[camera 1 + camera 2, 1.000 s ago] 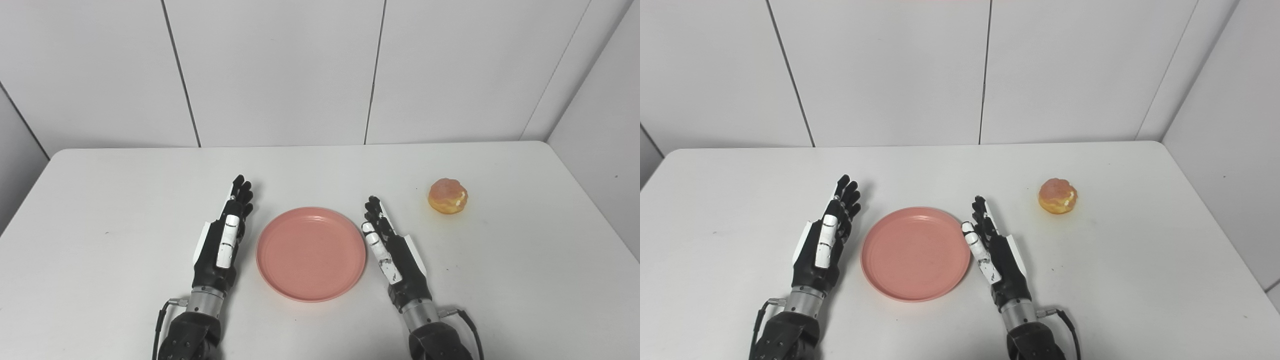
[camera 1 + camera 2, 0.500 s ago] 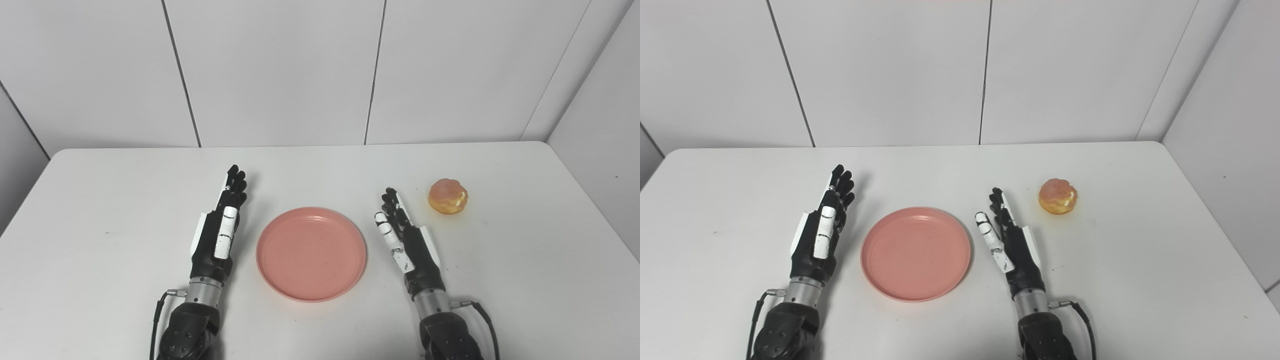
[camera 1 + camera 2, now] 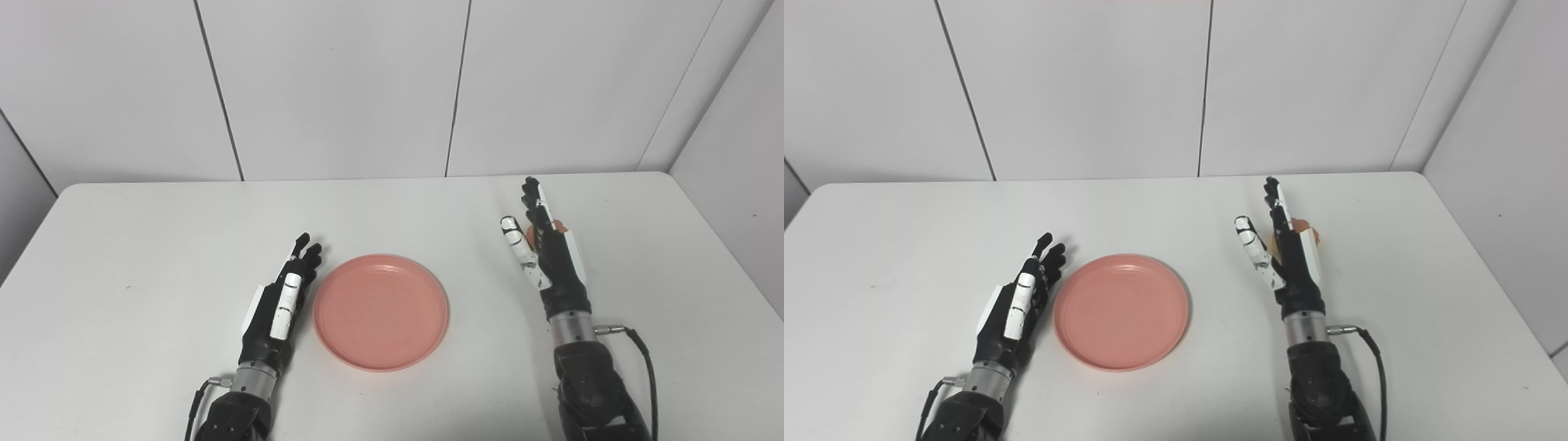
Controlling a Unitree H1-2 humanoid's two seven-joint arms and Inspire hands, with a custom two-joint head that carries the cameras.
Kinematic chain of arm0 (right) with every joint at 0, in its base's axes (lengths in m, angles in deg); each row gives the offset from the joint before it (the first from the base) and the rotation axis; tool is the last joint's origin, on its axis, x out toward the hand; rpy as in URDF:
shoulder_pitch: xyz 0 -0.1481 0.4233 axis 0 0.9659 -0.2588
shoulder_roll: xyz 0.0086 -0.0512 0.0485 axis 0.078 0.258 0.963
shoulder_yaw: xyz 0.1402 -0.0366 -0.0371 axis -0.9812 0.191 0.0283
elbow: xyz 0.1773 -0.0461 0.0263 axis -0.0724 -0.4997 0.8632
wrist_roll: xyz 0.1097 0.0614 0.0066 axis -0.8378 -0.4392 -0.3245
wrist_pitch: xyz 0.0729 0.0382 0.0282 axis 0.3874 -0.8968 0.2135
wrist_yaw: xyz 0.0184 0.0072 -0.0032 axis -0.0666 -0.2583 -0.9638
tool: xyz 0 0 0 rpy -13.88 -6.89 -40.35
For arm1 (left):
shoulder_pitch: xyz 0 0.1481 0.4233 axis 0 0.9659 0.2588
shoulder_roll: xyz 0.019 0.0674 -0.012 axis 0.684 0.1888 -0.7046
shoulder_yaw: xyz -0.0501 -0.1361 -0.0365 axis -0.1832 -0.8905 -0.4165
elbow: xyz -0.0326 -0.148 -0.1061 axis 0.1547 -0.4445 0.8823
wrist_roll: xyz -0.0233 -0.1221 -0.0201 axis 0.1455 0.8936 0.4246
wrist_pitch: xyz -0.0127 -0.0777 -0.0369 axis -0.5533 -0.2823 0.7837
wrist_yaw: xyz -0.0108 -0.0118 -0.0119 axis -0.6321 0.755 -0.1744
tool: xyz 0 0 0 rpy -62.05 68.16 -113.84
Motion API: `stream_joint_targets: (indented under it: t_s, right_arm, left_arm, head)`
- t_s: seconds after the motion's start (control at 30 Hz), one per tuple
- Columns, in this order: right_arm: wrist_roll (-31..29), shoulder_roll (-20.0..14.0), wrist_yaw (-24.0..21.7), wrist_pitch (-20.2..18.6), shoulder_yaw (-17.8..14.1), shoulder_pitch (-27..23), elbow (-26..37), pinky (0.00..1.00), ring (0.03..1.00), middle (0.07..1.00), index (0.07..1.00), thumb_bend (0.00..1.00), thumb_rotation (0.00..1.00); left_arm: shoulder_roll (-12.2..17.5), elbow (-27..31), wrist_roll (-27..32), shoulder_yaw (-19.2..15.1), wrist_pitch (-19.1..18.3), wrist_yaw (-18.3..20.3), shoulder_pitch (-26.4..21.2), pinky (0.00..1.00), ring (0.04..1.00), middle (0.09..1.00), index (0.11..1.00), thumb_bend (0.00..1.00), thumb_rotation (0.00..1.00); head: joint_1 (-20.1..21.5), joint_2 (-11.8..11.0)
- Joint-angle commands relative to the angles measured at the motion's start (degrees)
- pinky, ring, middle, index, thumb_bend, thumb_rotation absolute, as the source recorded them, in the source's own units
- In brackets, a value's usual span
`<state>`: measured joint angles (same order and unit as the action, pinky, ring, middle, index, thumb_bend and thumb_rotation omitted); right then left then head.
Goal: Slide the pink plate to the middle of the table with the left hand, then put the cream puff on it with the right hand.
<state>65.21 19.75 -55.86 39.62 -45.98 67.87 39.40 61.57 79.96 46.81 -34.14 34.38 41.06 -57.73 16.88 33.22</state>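
The cream puff (image 3: 1304,233) sits on the table (image 3: 122,294) right of centre, mostly hidden behind the right hand (image 3: 545,251), whose fingers are spread and hold nothing. The pink plate (image 3: 380,311) lies mid-table; the left hand (image 3: 278,300), fingers extended and empty, rests just beside its left rim. Risk: closing too hard could crush the soft puff, or a knuckle could nudge it toward the far edge. Open surface between puff and plate allows a clear carry
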Motion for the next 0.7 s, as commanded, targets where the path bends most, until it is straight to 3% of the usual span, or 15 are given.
stream_joint_targets:
  t_s: [0.0,0.23,0.67]
  right_arm:
    - [1.9,-1.4,2.1,3.6,-0.9,-2.2,1.8,0.93,0.944,0.954,0.960,0.62,0.81]
    - [5.1,-4.7,4.4,3.0,-2.4,-4.5,2.1,0.92,0.942,0.944,0.959,0.57,0.77]
    - [6.6,-9.1,3.0,-7.4,-4.9,-6.1,1.4,0.92,0.945,0.950,0.954,0.60,0.58]
  left_arm:
    - [0.3,-1.1,0.0,0.2,-0.6,0.3,2.7,0.95,0.923,0.910,0.919,0.63,1.00]
    - [0.5,-1.7,-0.3,0.2,0.6,0.3,2.6,0.94,0.905,0.894,0.900,0.64,1.00]
    - [0.5,-1.4,-0.5,-0.2,0.6,0.0,2.7,0.93,0.914,0.900,0.896,0.62,1.00]
  head:
    - [-0.1,0.1]
    - [0.0,0.1]
    - [1.2,0.2]
